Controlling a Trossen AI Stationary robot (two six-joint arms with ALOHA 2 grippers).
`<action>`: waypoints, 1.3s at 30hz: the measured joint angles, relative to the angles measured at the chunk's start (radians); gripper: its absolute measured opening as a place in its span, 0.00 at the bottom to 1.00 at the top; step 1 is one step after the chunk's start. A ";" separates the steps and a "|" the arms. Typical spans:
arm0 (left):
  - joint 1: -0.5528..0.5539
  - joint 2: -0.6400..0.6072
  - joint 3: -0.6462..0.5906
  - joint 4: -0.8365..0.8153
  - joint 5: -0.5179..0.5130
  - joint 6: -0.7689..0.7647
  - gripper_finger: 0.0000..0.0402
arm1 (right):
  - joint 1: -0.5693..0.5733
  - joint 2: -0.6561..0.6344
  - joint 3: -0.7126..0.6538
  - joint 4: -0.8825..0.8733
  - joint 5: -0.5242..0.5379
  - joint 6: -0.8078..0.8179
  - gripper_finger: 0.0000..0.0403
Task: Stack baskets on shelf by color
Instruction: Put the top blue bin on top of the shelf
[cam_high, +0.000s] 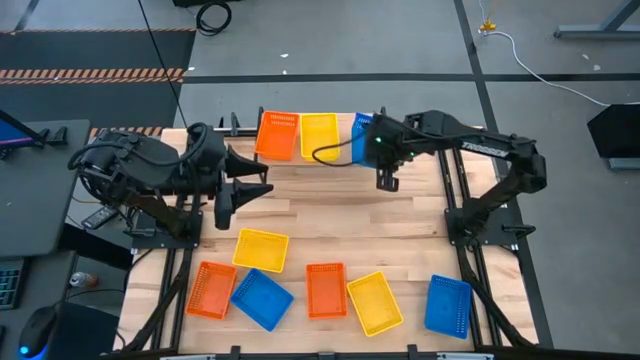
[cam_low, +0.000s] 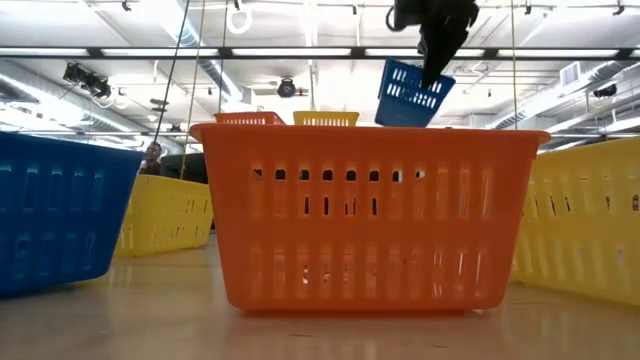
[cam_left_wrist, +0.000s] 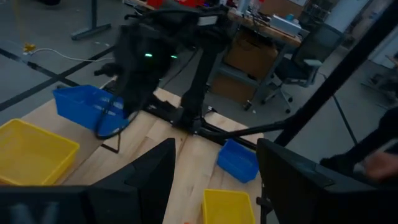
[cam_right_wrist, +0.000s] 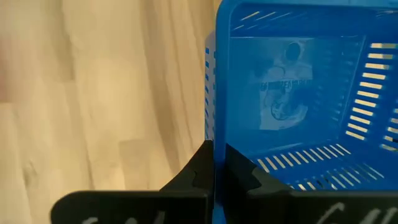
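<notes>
At the table's far edge, the shelf (cam_high: 341, 160) carries an orange basket (cam_high: 278, 135) and a yellow basket (cam_high: 319, 135). Beside them my right gripper (cam_high: 385, 152) is shut on a blue basket (cam_high: 361, 140), which shows tilted and raised in the low view (cam_low: 410, 95). My left gripper (cam_high: 250, 190) hovers open over the table's left middle and holds nothing. Several more baskets rest on their bottoms along the near side: yellow (cam_high: 261, 250), orange (cam_high: 211, 290), blue (cam_high: 262, 298), orange (cam_high: 325, 290), yellow (cam_high: 375, 302), blue (cam_high: 447, 305). My right gripper pinches the blue basket's side wall at its rim (cam_right_wrist: 214, 146), one finger (cam_right_wrist: 239, 174) inside the basket and one finger (cam_right_wrist: 196, 174) outside. It comes from above, pointing down. The basket hangs tilted below the fingers (cam_low: 410, 95); the orange basket in front hides its lower edge.
Bare wooden tabletop (cam_high: 340, 215) lies between the shelf and the near row of baskets. Black arm frames stand at the table's left (cam_high: 165, 225) and right (cam_high: 480, 225). In the low view an orange basket (cam_low: 370, 215) fills the foreground.
</notes>
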 joint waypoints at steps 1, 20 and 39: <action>0.000 0.000 0.000 0.000 0.003 0.013 0.57 | -0.009 0.007 0.000 0.000 -0.012 -0.008 0.03; 0.055 0.014 -0.001 -0.006 0.046 0.053 0.58 | -0.110 0.065 0.000 -0.006 -0.048 -0.056 0.04; 0.073 0.067 0.000 0.014 0.081 0.033 0.57 | -0.140 0.065 0.000 0.028 -0.069 -0.084 0.04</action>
